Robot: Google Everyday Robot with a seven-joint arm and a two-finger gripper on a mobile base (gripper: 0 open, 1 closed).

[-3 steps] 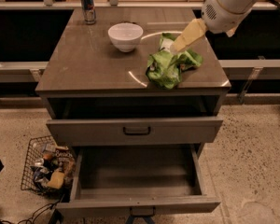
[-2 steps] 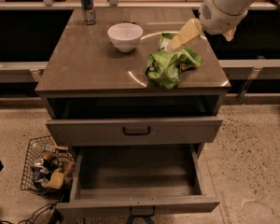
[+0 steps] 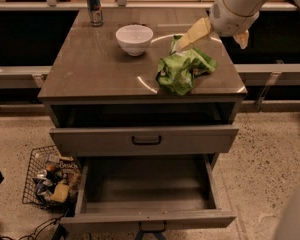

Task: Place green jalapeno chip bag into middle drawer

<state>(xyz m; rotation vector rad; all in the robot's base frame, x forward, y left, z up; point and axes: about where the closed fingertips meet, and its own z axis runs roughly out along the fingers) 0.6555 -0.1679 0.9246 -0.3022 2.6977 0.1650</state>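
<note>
The green jalapeno chip bag [image 3: 182,68] lies crumpled on the right part of the cabinet top [image 3: 95,69]. My gripper [image 3: 211,44] hangs over the bag's far edge. It is open: one pale finger [image 3: 194,34] slants down to the bag's top corner and the other [image 3: 241,38] stands apart to the right, beyond the bag. The middle drawer [image 3: 145,189], a deep grey box, is pulled out wide and empty at the bottom front of the cabinet.
A white bowl [image 3: 134,38] stands left of the bag and a can [image 3: 94,6] at the back left. A shallower drawer with a black handle [image 3: 146,140] sits above the open one. A wire basket of items [image 3: 50,181] is on the floor at left.
My gripper has stayed nearly in place over the bag. The bag, bowl and drawers have not moved.
</note>
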